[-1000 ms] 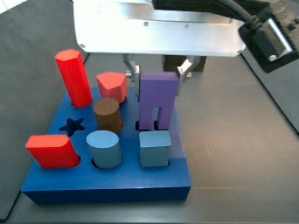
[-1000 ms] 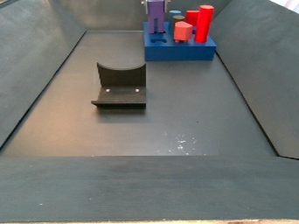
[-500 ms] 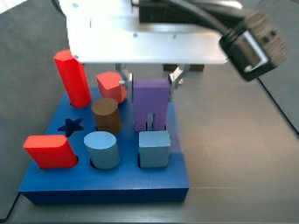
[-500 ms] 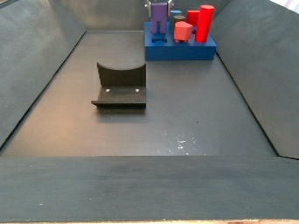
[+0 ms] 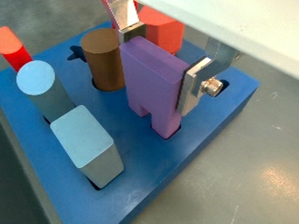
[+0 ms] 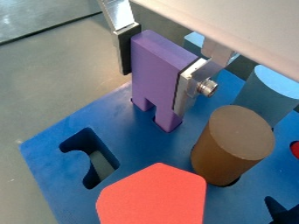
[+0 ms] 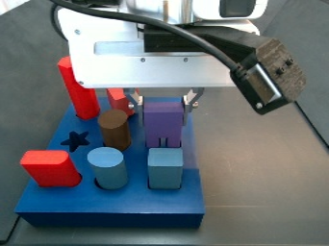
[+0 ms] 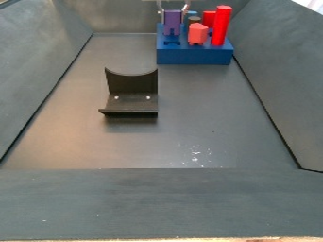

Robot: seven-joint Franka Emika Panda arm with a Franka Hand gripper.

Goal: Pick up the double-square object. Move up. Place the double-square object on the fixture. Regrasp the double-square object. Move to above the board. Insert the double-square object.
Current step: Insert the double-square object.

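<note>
The purple double-square object point(image 5: 149, 80) stands upright between the silver fingers point(image 5: 197, 80) of my gripper point(image 5: 162, 59), which is shut on its upper part. Its notched lower end meets the blue board point(image 5: 176, 171) at a hole; how deep it sits I cannot tell. In both wrist views the pads press its two sides, and the object point(image 6: 156, 77) rises from the board point(image 6: 47, 175). In a side view the gripper point(image 7: 162, 104) hangs under the white housing over the object point(image 7: 162, 127). The dark fixture point(image 8: 128, 92) stands apart, mid-floor.
On the board point(image 7: 115, 207) stand a brown cylinder point(image 7: 114, 125), a light blue cylinder point(image 7: 106, 166), a light blue cube point(image 7: 164, 166), a tall red peg point(image 7: 71, 86) and a red block point(image 7: 52, 165). A star hole point(image 7: 77, 139) is open. Grey walls enclose the floor point(image 8: 190, 142).
The gripper and the double-square object have come down towards the board; the object's top now sits lower among the other pegs.
</note>
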